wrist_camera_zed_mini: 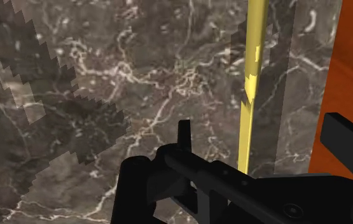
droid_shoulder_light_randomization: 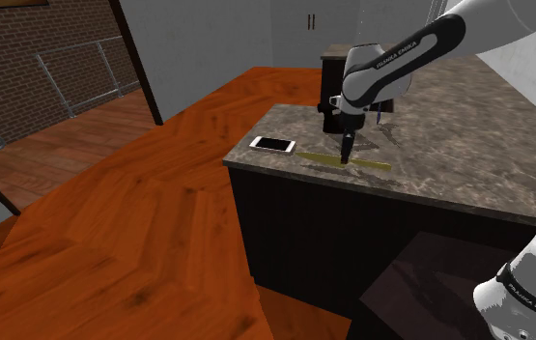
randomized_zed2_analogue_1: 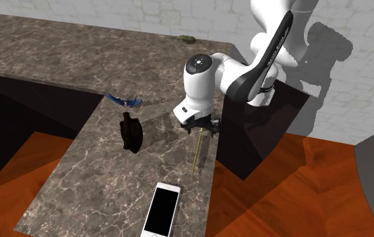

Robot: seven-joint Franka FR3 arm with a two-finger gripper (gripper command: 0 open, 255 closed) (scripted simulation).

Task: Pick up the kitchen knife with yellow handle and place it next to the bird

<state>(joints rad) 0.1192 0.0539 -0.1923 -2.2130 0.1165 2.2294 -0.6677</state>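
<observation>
Pincer (wrist_camera_zed_mini: 264, 137) open, its fingers apart on either side of the yellow knife (wrist_camera_zed_mini: 252, 63), which lies flat on the desk (randomized_zed2_analogue_1: 111, 175) directly beneath it. The knife is not gripped. Bird (randomized_zed2_analogue_1: 126, 100) sits well apart from the pincer. Judgement: approach complete; grasp, lift, carry and placing outstanding.

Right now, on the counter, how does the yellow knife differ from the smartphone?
The knife is long, thin and yellow all over; the smartphone is a broad rectangle, white-edged with a black screen. The knife lies right under the open hand; the smartphone lies apart from the hand, nearer the counter's corner. Both lie flat on the marble-patterned counter, near its edge.
</observation>
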